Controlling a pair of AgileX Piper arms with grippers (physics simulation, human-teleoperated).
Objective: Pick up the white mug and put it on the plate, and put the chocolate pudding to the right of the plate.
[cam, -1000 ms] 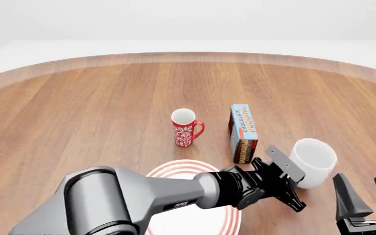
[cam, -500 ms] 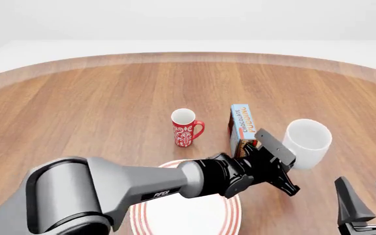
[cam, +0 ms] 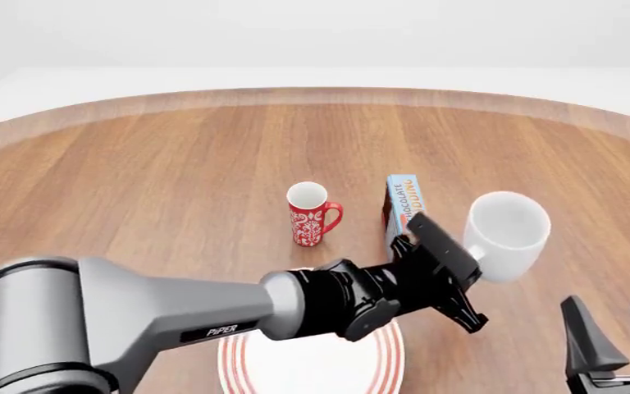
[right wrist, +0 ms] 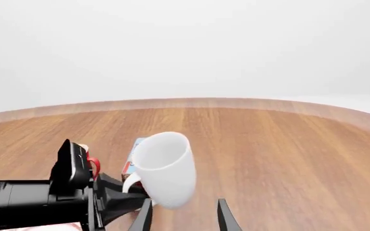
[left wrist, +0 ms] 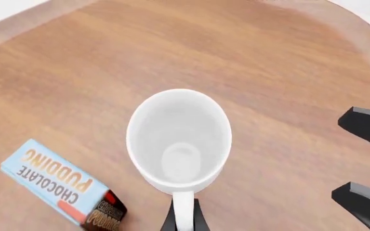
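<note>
Wooden table (cam: pixel 162 180). My left gripper (cam: pixel 458 283) pinches the white mug (cam: pixel 505 235) by its handle, lifted clear, just right of the chocolate pudding (cam: pixel 402 207). Right gripper (cam: pixel 619 336) spread, idle.

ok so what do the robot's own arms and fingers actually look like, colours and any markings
The left arm is a thick rounded black tube with small white "PiPER" lettering on it. Past the forearm it turns into a glossy black wrist and a boxy black left gripper. The right gripper shows only two flat, tapering black fingers on a dark base. No cables are visible.
</note>
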